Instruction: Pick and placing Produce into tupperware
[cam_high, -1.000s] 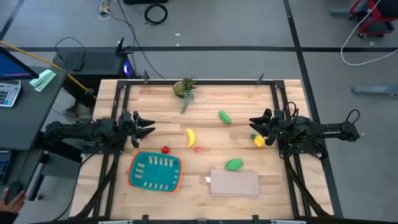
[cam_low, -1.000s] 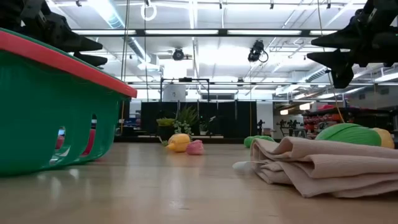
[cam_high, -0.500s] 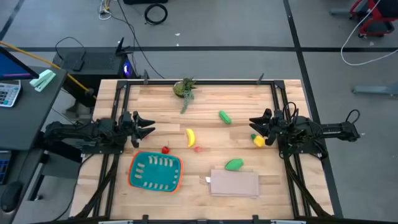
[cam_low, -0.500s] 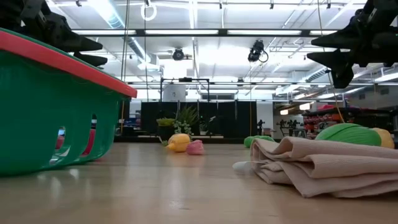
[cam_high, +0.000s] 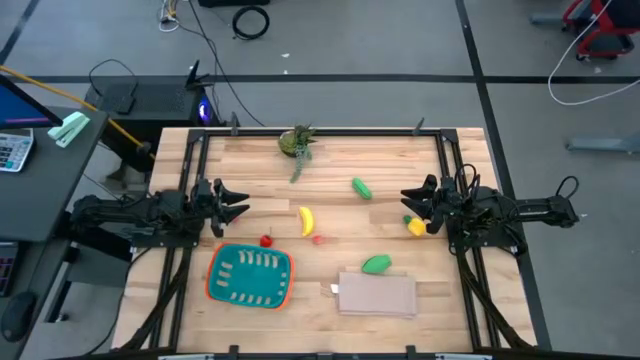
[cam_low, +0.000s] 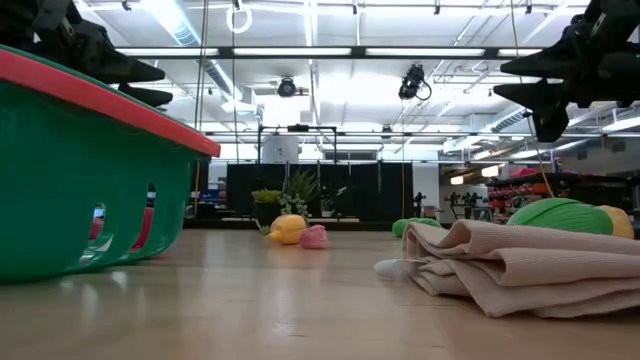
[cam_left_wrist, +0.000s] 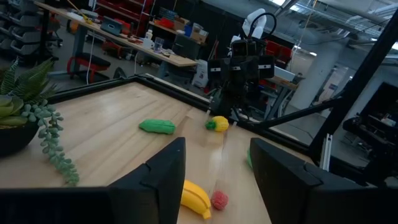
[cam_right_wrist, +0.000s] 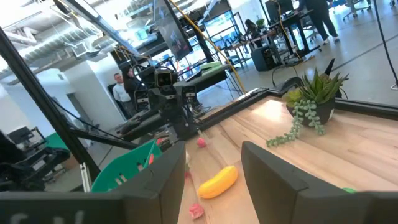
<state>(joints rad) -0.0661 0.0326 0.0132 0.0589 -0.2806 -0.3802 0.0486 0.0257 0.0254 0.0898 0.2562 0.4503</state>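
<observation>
The teal tupperware (cam_high: 250, 276) with an orange rim sits on the table at the near left. The produce lies loose on the wood: a yellow banana (cam_high: 306, 220), three small red pieces (cam_high: 266, 240) (cam_high: 318, 239), a green piece (cam_high: 361, 187) toward the far side, another green piece (cam_high: 376, 264) by the cloth, and a yellow piece with a green top (cam_high: 415, 226). My left gripper (cam_high: 240, 203) hovers open at the left edge, pointing level toward the banana (cam_left_wrist: 194, 196). My right gripper (cam_high: 408, 200) hovers open at the right edge, well above the table.
A folded beige cloth (cam_high: 377, 295) lies near the front edge, right of the tupperware. A potted green plant (cam_high: 298, 142) with a dangling stem stands at the far edge. Black frame rails run along the table's left and right sides.
</observation>
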